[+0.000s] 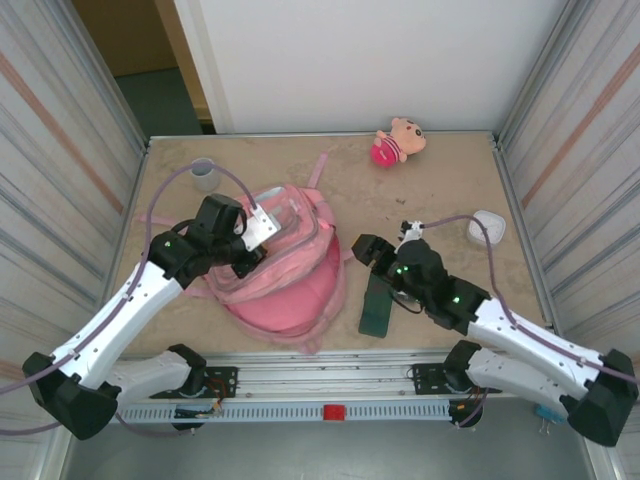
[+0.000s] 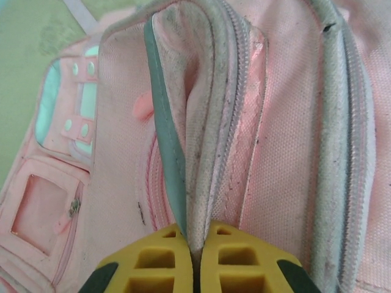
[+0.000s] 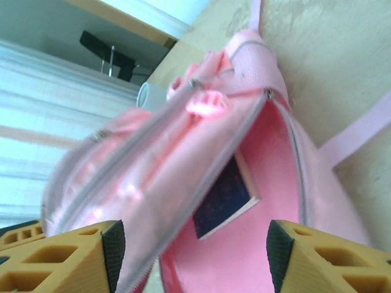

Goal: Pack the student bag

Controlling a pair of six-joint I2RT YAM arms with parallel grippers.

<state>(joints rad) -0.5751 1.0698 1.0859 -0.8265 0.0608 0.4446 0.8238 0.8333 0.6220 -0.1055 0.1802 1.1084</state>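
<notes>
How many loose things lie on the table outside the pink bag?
4: a grey cup at the far left, a plush doll at the far edge, a white object at the right, a dark flat case beside the bag. Others may lie hidden beneath it.

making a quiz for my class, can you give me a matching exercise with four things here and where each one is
Things:
1. plush doll
2. grey cup
3. dark book
4. dark green flat item

Places:
A. inside the open student bag
B. near the far left corner of the table
C. lying on the table just right of the bag
D. by the table's far edge, right of centre

Pairs: 1-D, 2-B, 3-A, 4-C
</notes>
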